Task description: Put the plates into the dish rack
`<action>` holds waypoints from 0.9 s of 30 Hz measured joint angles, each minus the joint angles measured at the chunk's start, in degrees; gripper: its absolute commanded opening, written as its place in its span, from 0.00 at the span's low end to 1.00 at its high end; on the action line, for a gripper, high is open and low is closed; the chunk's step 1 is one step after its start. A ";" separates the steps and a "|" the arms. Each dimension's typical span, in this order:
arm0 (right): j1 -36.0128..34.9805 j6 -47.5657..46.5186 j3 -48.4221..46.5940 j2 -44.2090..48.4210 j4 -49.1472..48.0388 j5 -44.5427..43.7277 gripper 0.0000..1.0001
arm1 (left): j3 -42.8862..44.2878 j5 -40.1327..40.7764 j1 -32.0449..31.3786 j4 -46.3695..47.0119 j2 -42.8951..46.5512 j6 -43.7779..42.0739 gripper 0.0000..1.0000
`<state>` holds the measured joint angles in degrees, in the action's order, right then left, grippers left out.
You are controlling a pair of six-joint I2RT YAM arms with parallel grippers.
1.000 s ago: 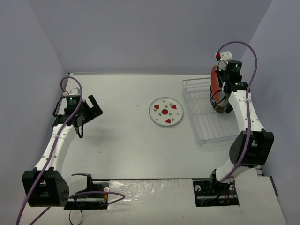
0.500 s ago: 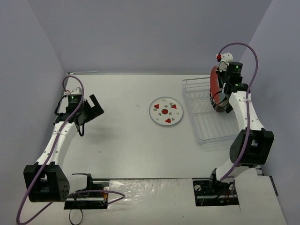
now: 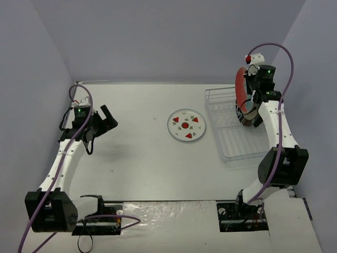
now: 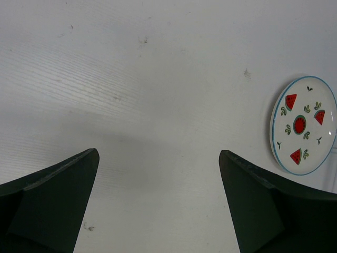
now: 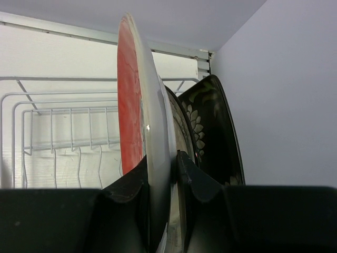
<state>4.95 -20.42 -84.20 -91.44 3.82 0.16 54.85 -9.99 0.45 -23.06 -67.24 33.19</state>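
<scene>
Your right tool (image 5: pixel 163 163) is clamped on the rim of the red floral plate (image 5: pixel 131 95), holding it upright on edge over the far end of the dish rack (image 3: pixel 226 142). From above, the plate's long axis runs roughly 12 to 6 o'clock. In the wrist view, free tines lie at its 9 o'clock, while the flowered black plate (image 5: pixel 210 121) and another dark plate (image 5: pixel 181 126) stand just beside it at 3 o'clock. I'd judge a straight descent seats it.

Your left tool (image 4: pixel 158 153) hangs spread open and empty over the tabletop (image 3: pixel 137 158). The watermelon plate (image 3: pixel 186 125) lies flat at its 3 o'clock, closer to the rack.

No writing is readable anywhere.
</scene>
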 measured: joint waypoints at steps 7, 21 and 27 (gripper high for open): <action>-0.20 0.79 -1.53 -0.09 0.72 1.80 0.00 | -0.04 -0.21 0.00 0.19 1.02 -0.02 0.97; -0.55 0.73 -0.07 -2.15 0.84 2.27 0.00 | -0.35 -0.50 0.00 1.95 -0.59 0.08 0.97; -0.55 0.34 1.26 -3.16 0.35 2.27 0.00 | -0.37 -0.67 0.00 2.63 -1.86 0.26 0.97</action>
<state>4.40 -20.08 -82.94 -94.60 4.16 2.43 54.48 -10.66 0.45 -20.43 -69.10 33.45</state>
